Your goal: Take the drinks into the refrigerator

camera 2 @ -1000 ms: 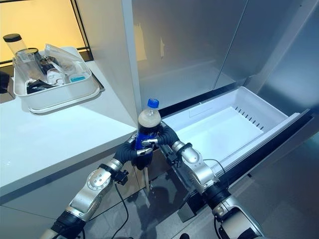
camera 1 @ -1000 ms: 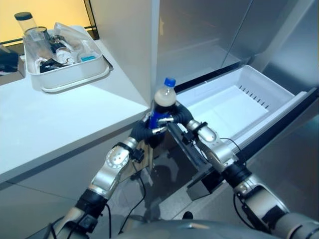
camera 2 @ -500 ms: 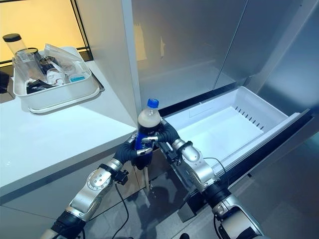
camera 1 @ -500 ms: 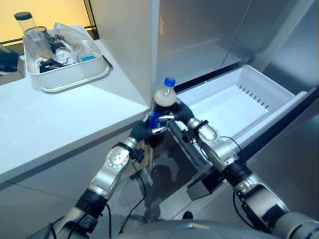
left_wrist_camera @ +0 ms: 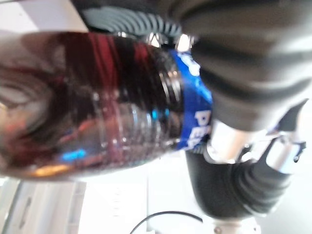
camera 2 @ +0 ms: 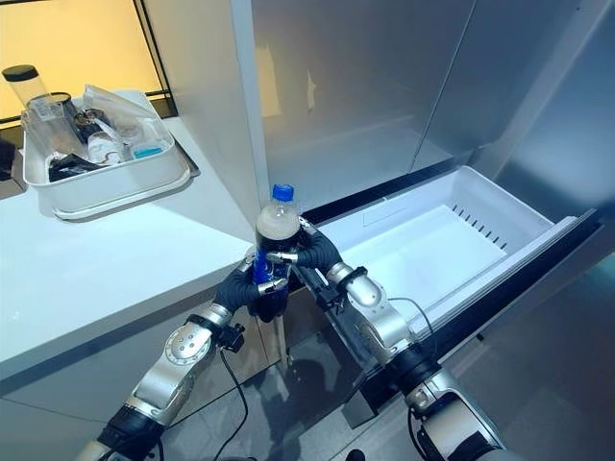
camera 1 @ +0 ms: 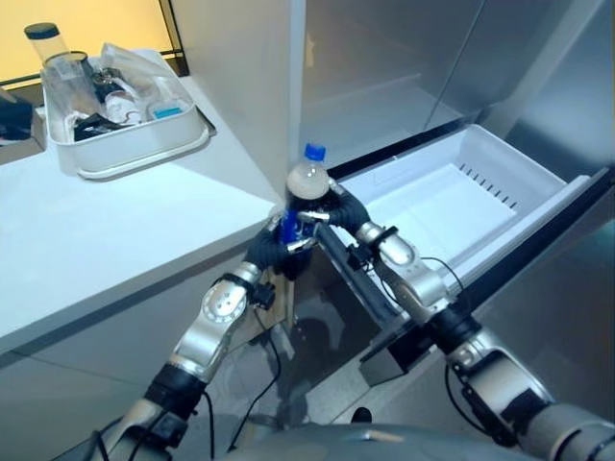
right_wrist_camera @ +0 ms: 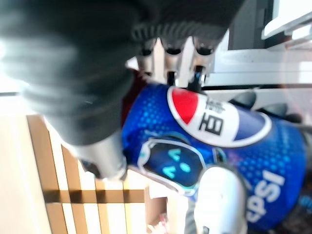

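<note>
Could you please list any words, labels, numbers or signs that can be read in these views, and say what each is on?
Bottle, blue label: white lettering and a round emblem, cut off by the left hand and right hand; "PEPSI" and "百事" can be read.
Things in the white tray: any print is too small to read.
White drawer: no text.

- Bright, even light on the white counter point(camera 1: 115, 230) and drawer point(camera 1: 452, 192).
- Warm yellow glow behind the tray point(camera 1: 125, 144).
- Soft reflections on the steel fridge point(camera 2: 384, 86).
- Both wrist views are blurred; the bottle point(left_wrist_camera: 97, 102) is smeared.
</note>
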{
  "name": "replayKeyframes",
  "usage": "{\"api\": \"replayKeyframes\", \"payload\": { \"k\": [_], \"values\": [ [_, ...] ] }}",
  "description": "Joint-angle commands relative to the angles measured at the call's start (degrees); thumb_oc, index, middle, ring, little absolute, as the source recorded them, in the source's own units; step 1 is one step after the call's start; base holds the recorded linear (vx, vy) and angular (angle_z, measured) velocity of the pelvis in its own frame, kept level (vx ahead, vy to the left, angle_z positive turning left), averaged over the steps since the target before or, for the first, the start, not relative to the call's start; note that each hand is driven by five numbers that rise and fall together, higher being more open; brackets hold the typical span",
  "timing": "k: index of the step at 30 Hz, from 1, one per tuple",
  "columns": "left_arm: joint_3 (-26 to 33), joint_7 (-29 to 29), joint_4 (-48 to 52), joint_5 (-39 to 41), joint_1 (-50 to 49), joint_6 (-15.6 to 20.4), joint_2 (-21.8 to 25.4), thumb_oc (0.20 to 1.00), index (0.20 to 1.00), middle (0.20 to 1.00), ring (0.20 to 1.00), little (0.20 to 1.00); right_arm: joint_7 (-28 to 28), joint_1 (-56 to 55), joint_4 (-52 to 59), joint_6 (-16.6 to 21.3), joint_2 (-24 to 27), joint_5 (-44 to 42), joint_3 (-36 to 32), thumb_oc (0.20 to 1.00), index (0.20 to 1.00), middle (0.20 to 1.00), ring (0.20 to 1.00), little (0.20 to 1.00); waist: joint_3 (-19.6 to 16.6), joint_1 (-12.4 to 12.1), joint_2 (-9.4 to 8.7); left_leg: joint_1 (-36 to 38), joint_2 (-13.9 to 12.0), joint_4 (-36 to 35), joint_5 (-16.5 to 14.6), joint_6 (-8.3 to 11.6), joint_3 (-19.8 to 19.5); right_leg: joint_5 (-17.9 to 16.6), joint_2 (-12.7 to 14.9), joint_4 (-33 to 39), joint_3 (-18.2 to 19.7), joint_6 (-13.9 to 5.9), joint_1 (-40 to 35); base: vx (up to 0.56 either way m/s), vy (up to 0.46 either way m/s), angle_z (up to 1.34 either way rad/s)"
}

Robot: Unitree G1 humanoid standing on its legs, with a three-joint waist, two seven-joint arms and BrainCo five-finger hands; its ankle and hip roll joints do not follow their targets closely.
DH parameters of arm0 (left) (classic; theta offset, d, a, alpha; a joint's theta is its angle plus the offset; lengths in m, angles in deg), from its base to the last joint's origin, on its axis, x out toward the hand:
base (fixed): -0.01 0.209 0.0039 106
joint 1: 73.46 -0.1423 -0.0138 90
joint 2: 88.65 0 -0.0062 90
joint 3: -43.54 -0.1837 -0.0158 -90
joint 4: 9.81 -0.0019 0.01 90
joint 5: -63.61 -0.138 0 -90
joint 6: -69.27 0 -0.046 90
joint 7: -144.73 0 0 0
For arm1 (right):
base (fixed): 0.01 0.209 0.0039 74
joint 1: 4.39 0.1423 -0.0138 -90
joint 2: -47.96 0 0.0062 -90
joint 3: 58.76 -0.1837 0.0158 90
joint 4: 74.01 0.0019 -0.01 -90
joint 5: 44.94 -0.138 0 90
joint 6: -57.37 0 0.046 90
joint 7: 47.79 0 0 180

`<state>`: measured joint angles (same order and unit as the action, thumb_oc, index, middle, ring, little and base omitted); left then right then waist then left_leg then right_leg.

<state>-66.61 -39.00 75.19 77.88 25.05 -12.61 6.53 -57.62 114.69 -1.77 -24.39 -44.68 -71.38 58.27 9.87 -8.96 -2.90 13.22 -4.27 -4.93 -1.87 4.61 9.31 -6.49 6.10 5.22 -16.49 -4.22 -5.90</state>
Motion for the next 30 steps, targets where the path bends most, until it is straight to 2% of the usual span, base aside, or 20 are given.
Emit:
{"api": "replayKeyframes", "payload": {
  "k": [1,20,21,22,30],
  "values": [
    [-4.74,-1.84,4.55,-1.39,9.73,6.33,-3.07,0.200,0.200,0.200,0.200,0.200,0.32,9.05,0.91,2.84,-2.33,0.18,-0.15,0.200,0.200,0.200,0.200,0.200,-1.58,-1.42,0.06,-0.23,2.75,-0.07,-3.80,-3.39,-0.07,4.69,-0.90,-6.59,-1.09,-1.72,-2.02,0.00,0.000,0.00],
    [-4.48,-1.65,3.89,-1.40,8.65,6.09,-2.86,0.200,0.200,0.200,0.200,0.200,2.04,8.03,-1.49,2.85,-1.77,2.40,-1.25,0.200,0.200,0.200,0.200,0.200,-1.54,-1.48,0.10,-0.11,2.64,-0.07,-3.88,-3.34,0.05,4.79,-0.94,-6.52,-1.01,-1.73,-2.11,0.00,0.000,0.00],
    [-4.37,-1.60,3.93,-1.30,8.51,6.09,-2.87,0.231,0.231,0.231,0.231,0.231,2.12,7.92,-1.47,2.87,-1.80,2.27,-1.39,0.200,0.200,0.200,0.200,0.200,-1.56,-1.48,0.09,-0.10,2.63,-0.07,-3.90,-3.34,0.07,4.79,-0.91,-6.50,-1.01,-1.74,-2.11,0.00,0.000,0.00],
    [-4.23,-1.55,3.87,-0.92,8.17,5.97,-3.02,1.000,1.000,1.000,1.000,1.000,2.32,7.80,-1.53,2.89,-1.78,2.28,-1.53,0.200,0.200,0.200,0.200,0.200,-1.56,-1.49,0.06,-0.08,2.62,-0.07,-3.92,-3.33,0.08,4.80,-0.91,-6.44,-1.02,-1.75,-2.15,0.00,0.000,0.00],
    [-0.61,0.12,2.99,1.54,3.13,5.93,-3.08,1.000,1.000,1.000,1.000,1.000,4.35,5.86,0.65,3.90,0.40,1.18,-4.63,0.200,0.200,0.200,0.200,0.200,-1.21,-1.80,0.05,-0.33,2.68,-0.07,-3.76,-3.37,-0.03,4.72,-0.92,-6.31,-1.17,-1.74,-2.07,0.00,0.000,0.00]
  ]
}}
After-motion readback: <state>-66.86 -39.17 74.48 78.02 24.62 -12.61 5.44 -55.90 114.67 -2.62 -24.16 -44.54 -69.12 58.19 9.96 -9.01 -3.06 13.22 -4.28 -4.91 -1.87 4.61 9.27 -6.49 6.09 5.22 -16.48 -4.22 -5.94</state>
